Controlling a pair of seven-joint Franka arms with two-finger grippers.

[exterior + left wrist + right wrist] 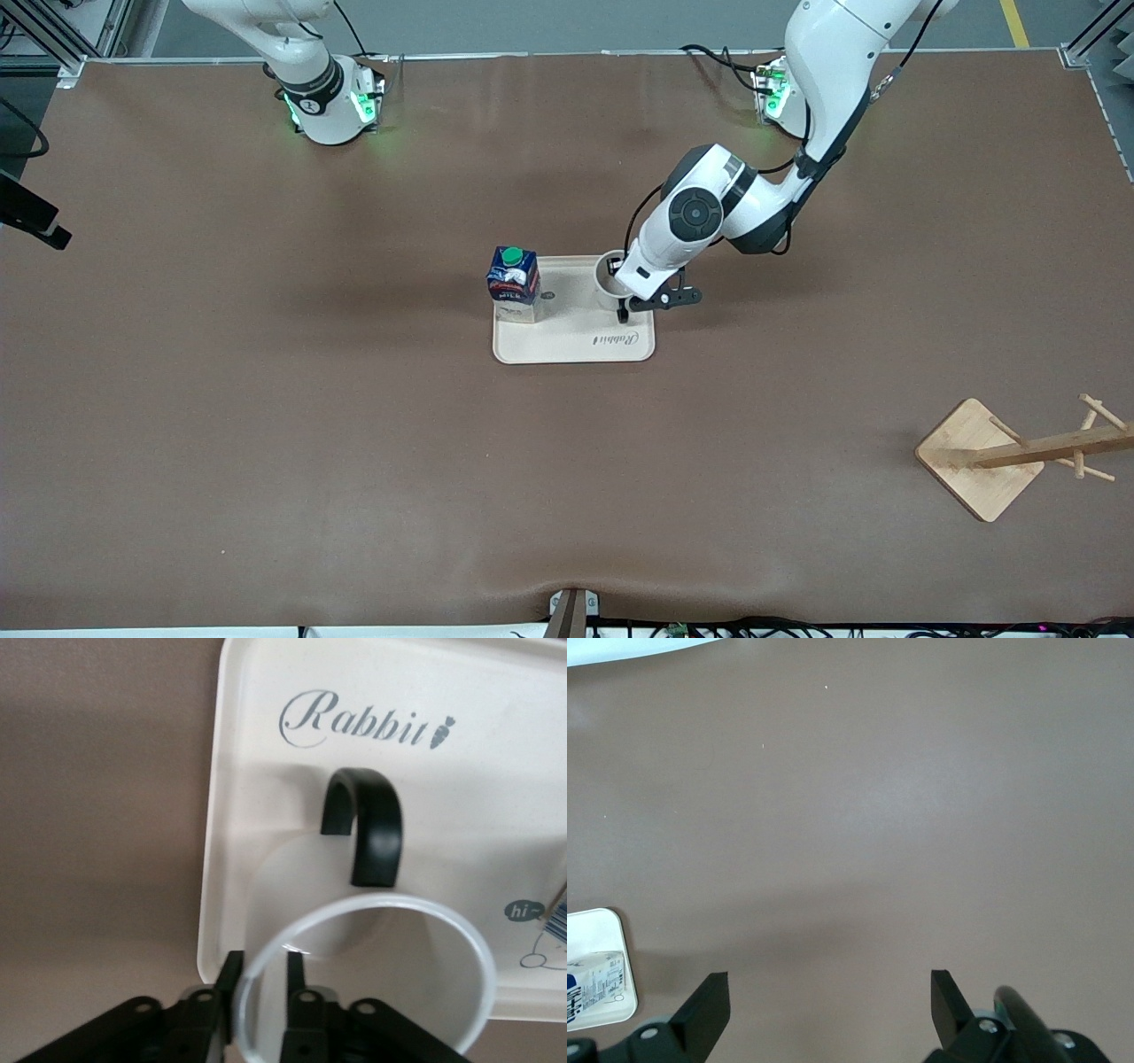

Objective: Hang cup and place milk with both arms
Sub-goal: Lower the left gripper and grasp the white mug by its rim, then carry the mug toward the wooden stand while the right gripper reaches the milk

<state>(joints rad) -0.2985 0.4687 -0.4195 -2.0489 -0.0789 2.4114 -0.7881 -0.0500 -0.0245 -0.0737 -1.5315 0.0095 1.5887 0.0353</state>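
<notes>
1. The left hand (260,992) is closing on the rim of the cup (372,983), one finger inside, one outside, on the cream tray (567,346).
2. The right hand (830,1001), fingers spread, waits over bare table (266,425).
3. The milk (513,283) stands on the tray's corner toward the right arm's end; a wooden rack (1019,454) lies well apart.
4. The cup is white with a black handle; its face apparently is turned away.

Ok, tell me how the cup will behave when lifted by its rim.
The cup looks rigid, so its wall should not flex between the left gripper fingers. Its glossy rim may slip. The black handle sits off-centre, so it may tilt slightly.
</notes>
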